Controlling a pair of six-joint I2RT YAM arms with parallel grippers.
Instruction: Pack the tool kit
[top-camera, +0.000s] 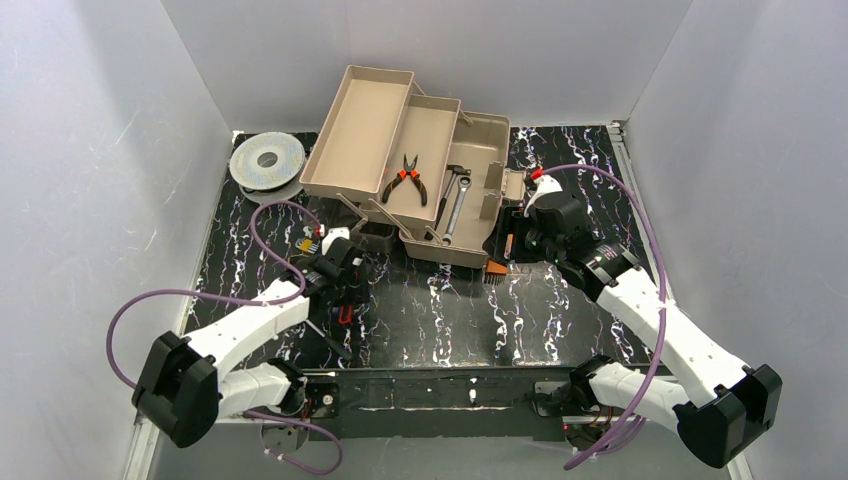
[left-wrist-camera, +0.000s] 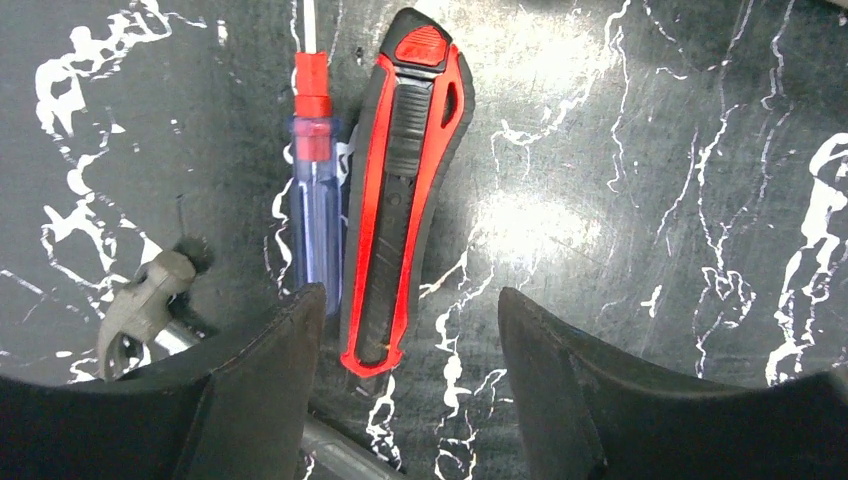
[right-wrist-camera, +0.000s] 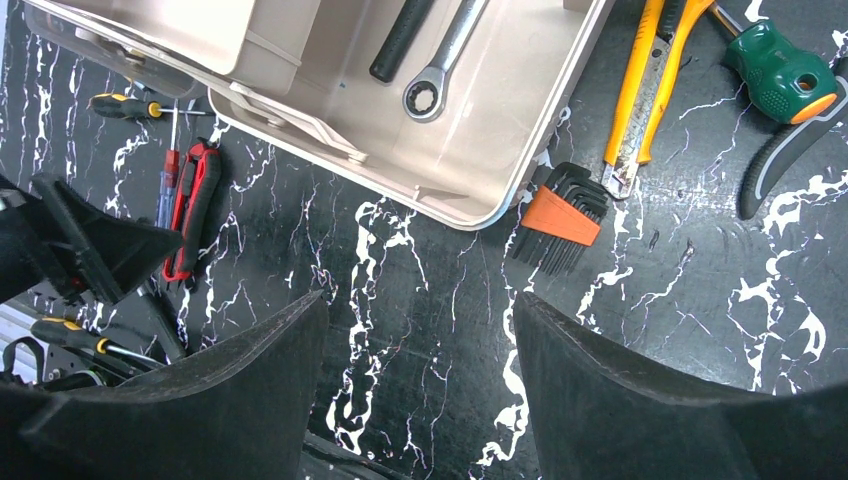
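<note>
Sitting open toward the back of the black, white-veined bench (top-camera: 450, 320), the large tan plastic toolbox (top-camera: 455, 252) has its two cantilever trays (top-camera: 360, 130) swung out up and to the left. A pair of orange-handled pliers (top-camera: 405, 178) lies in the lower tray, and a silver ring wrench (right-wrist-camera: 445, 60) rests in the base beside a black-handled hammer. Off the box's front left corner the left pincer (left-wrist-camera: 400, 390) hangs released low over the bench, its fingers (left-wrist-camera: 270, 370) standing either side of the tail of a red-and-black utility knife (left-wrist-camera: 405, 190), with a blue-handled screwdriver (left-wrist-camera: 315, 215) lying right beside the knife. By the front right corner the right pincer (right-wrist-camera: 420, 390) is released too, nothing between its fingers. Just beside that corner sits an orange-cased set of black hex keys (right-wrist-camera: 560, 215), then a yellow utility knife (right-wrist-camera: 650, 80) and a green-handled screwdriver (right-wrist-camera: 780, 75). A round grey spool (top-camera: 267, 160) lies at the back left.
</note>
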